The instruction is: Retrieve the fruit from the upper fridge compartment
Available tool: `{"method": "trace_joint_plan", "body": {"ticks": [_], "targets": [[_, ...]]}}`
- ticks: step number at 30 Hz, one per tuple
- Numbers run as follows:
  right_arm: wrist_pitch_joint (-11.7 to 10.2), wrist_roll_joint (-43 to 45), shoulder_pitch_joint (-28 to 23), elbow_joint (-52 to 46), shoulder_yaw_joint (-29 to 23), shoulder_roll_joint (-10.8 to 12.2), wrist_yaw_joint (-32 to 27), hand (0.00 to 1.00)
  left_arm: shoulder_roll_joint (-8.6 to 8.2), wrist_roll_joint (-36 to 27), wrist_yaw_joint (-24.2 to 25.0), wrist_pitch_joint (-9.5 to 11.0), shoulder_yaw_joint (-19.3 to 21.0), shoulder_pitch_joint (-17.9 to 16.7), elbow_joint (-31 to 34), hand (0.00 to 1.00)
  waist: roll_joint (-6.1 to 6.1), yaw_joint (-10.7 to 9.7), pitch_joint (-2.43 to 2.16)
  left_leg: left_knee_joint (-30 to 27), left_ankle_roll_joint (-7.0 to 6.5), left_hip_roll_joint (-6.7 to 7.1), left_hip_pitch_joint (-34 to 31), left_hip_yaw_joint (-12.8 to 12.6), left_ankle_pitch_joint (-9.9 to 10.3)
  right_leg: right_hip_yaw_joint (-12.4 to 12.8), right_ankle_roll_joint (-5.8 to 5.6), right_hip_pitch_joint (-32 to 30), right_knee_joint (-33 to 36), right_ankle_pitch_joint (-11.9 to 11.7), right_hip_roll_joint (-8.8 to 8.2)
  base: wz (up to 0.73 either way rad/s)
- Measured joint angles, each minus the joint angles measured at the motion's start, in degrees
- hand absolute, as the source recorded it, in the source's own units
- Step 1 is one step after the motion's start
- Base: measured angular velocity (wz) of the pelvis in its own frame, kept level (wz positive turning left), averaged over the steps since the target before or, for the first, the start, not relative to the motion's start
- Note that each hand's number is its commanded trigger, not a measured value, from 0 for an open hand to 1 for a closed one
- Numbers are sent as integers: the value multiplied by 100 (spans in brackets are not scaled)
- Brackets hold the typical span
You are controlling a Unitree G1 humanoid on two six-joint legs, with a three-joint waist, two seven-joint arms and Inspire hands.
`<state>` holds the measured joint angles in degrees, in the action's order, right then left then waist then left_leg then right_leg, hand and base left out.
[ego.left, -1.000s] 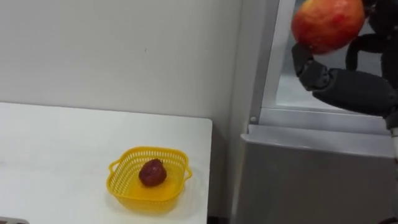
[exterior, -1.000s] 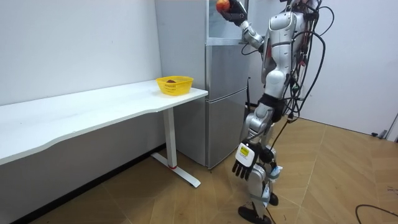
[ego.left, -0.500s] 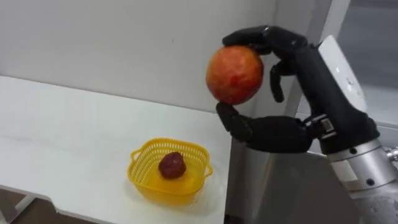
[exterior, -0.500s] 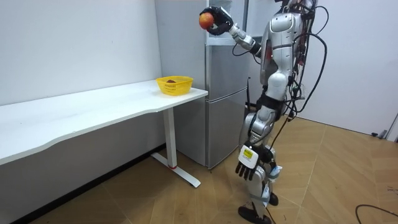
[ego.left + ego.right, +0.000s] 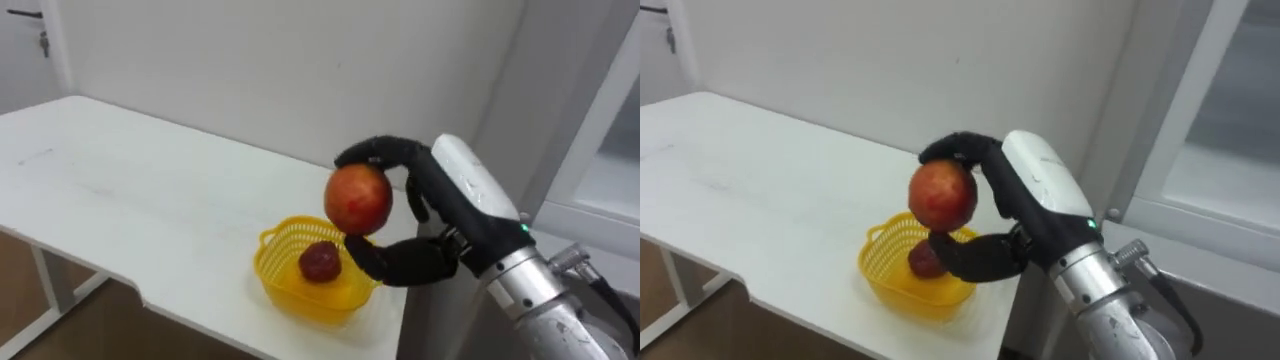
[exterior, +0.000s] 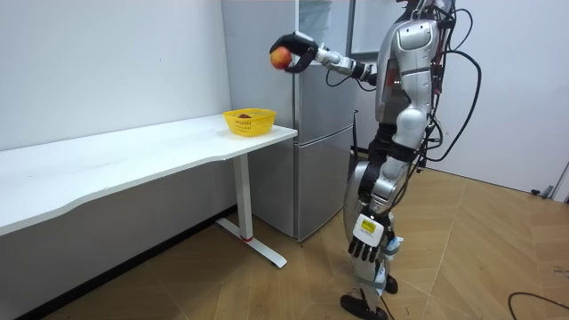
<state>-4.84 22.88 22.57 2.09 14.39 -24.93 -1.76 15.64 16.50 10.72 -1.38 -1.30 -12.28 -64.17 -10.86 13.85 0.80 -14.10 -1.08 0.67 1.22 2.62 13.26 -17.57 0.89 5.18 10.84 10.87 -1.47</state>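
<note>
Firmly curled fingers (image 5: 375,150) are seen arching over the top of a red and yellow apple (image 5: 358,199), while the thumb is pressed up against its underside, so the fruit is clasped from above and below by the right hand (image 5: 445,225). The apple is held in the air, clear of everything else. From the head camera it is seen over the far right rim of a yellow basket (image 5: 280,285), with open space between the two. A smaller dark red fruit (image 5: 320,262) is seen lying in the bottom of that basket. The basket is set near the end of a white table (image 5: 130,190), close to the corner nearest a grey fridge (image 6: 320,151).

In the room view the right arm is stretched out towards the view's left at about shoulder height, and the apple is carried high above the table's end, slightly to the fridge side of the basket. The robot is seen standing upright in front of the fridge. The left hand (image 6: 367,242) is hung low beside the leg, its fingers loose and holding nothing.
</note>
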Motion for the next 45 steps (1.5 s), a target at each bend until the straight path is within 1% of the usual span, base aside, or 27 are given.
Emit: {"method": "trace_joint_plan", "body": {"ticks": [1,3,4,5,8,11,13,16,19,22,29,32,35,37,40,41,42,43,44,45], "targets": [[9,15,0,139,1,-1,-1,100,24,2,19,-11,0,10,0,0,-39,58,15,-37,-3,6,-9,1,1,-5,0,0,-2,0,-4,4],[9,48,0,270,26,-3,-6,100,58,-5,24,-48,3,-13,0,0,-92,94,43,-40,-4,6,-10,1,2,3,0,3,-2,0,-9,0],[0,124,8,357,62,-4,-15,100,82,1,24,-82,5,-32,4,0,-130,120,42,-40,-5,7,-16,10,2,-4,0,3,-7,0,-10,0],[-8,145,32,433,92,-6,-19,100,93,2,24,-88,8,-42,6,0,-142,132,40,-41,-5,7,-19,23,2,-15,0,7,-7,0,-10,8],[0,201,316,929,292,-66,-31,100,122,19,27,-96,6,-45,22,0,-181,99,47,-50,-4,7,-10,70,2,-31,0,41,-9,0,-5,8],[-4,208,482,1118,422,-240,-67,100,123,109,32,-96,14,-69,81,0,-203,106,49,-50,-3,7,-21,75,3,-31,-1,49,-22,0,2,1],[-65,161,584,1348,463,-352,-75,100,129,115,36,-96,73,-58,116,0,-231,94,47,-52,-2,8,-50,105,3,-34,0,52,-25,0,2,7],[-27,162,672,1616,464,-452,-89,100,138,114,3,-95,102,-23,118,0,-246,108,47,-53,-2,8,-57,124,3,-35,0,52,-26,0,3,4],[-25,164,674,1748,472,-512,-154,100,142,113,-6,-95,101,2,121,0,-247,164,47,-54,-2,9,-55,123,3,-28,-1,52,-27,0,3,0],[-17,161,674,1800,474,-512,-156,100,149,115,-3,-95,112,23,134,0,-244,214,51,-56,-2,8,-59,123,3,-24,-1,47,-33,-1,5,0],[-20,143,674,1823,481,-513,-233,100,161,114,-6,-95,109,20,134,0,-250,240,48,-63,-2,9,-57,127,3,-24,0,48,-31,0,4,0],[-24,-54,674,1967,481,-513,-258,100,161,114,-8,-95,106,20,133,0,-257,247,49,-69,-2,10,-55,127,3,-18,-1,48,-30,-1,4,0],[-11,-60,674,2027,494,-513,-262,100,162,133,-5,-95,109,20,128,0,-266,300,51,-70,-2,8,-49,124,3,-20,-1,39,-29,0,4,-1],[-2,-86,674,2026,642,-548,-275,100,179,176,6,-98,109,20,138,0,-282,350,61,-69,-1,7,-51,116,3,-28,-1,32,-28,-1,2,0],[-2,-165,674,2026,871,-580,-262,100,186,179,8,-103,108,19,139,0,-304,376,51,-74,-1,6,-53,120,3,-28,-1,32,-27,0,2,0],[-2,-187,674,2026,903,-580,-261,82,186,182,10,-104,109,18,140,0,-309,379,51,-75,-1,6,-54,121,3,-28,-1,32,-26,-1,0,0],[-3,-218,674,2025,940,-580,-250,19,190,188,11,-104,110,18,142,0,-316,389,54,-75,-2,6,-56,122,3,-28,-1,32,-26,-1,-2,0],[-4,-227,674,2025,950,-580,-239,5,193,189,12,-105,110,14,142,0,-320,397,54,-75,-2,6,-57,124,4,-31,-1,32,-26,-1,-6,0],[-4,-234,674,2025,951,-580,-239,0,195,190,12,-106,110,11,142,0,-322,399,53,-76,-2,6,-57,125,4,-32,-1,32,-26,-1,-7,0],[-4,-245,674,2025,950,-581,-239,0,201,191,13,-106,110,3,142,0,-324,401,52,-76,-3,6,-58,125,4,-34,-1,32,-25,-1,-9,0]]}}
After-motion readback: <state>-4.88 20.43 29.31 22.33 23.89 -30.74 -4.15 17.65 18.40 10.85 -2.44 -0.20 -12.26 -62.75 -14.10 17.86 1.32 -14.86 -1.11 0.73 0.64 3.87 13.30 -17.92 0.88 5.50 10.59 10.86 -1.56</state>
